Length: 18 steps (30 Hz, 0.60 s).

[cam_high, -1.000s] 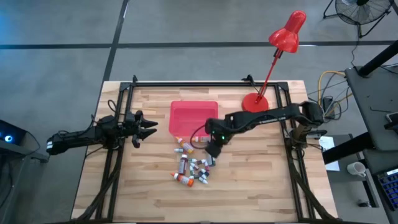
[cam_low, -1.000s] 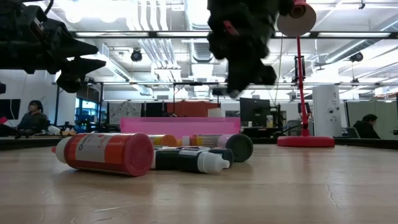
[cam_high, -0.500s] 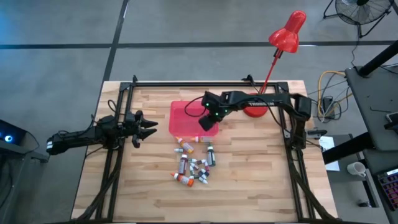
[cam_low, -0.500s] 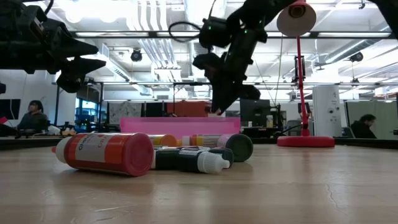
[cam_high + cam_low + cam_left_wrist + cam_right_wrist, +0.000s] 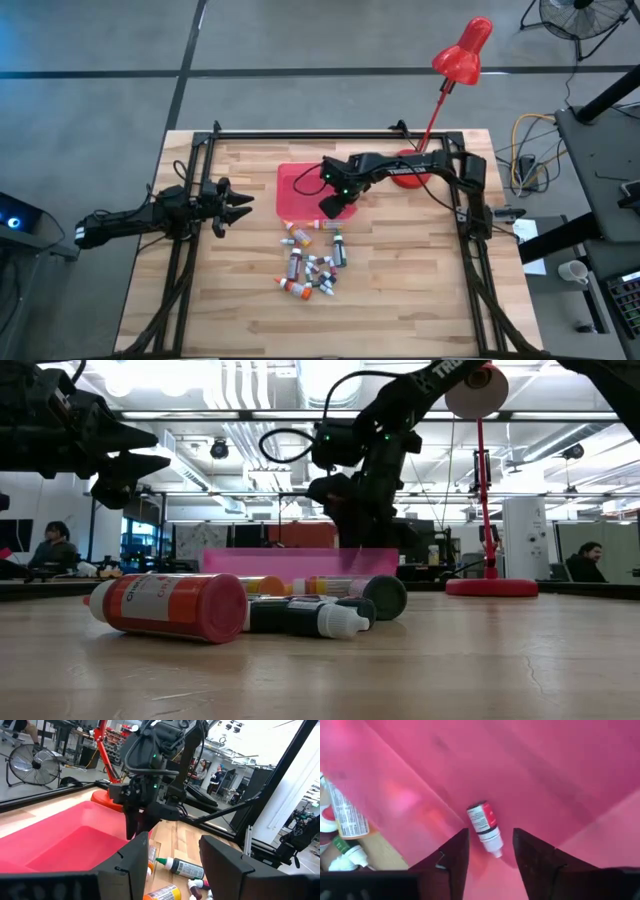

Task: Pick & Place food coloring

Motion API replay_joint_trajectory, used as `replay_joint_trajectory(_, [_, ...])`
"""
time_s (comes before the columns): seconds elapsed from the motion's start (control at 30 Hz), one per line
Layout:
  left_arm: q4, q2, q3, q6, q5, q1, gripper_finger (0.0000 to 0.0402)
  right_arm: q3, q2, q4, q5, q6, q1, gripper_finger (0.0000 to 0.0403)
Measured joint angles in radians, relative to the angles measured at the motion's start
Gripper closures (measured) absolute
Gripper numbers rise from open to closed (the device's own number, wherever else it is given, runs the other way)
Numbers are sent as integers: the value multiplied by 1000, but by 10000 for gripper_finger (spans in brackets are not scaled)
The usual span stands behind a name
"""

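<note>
In the middle of the high view the right hand (image 5: 333, 204) hangs over the lower right corner of the red tray (image 5: 300, 185), its arm reaching in from the right side of the table (image 5: 420, 290). The right wrist view shows its two fingers (image 5: 451, 855) spread apart with nothing between them, and one small food coloring bottle (image 5: 484, 826) lying on its side on the tray floor just beyond them, free of both fingers. The rest of the food coloring bottles (image 5: 312, 265) lie in a loose cluster on the table just below the tray, at lower centre of the high view; in the low view an orange bottle (image 5: 170, 605) lies nearest, at lower left of the frame. The left hand (image 5: 237, 205) waits at centre left of the high view, well apart from the tray, its fingers parted and empty. A red lamp (image 5: 440, 80) stands at upper right.
</note>
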Motion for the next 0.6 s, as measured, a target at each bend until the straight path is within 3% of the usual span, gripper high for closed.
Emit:
replay_joint_trajectory(0.33, [0, 0, 0, 0, 0, 0, 252, 0, -172, 158, 232, -227, 53, 228])
replay_joint_trajectory(0.5, [6, 0, 0, -16, 0, 0, 252, 2, -226, 247, 261, -282, 84, 232])
replay_joint_trajectory(0.6, [80, 0, 0, -313, 1, -1, 252, 2, -236, 247, 255, -259, 85, 232])
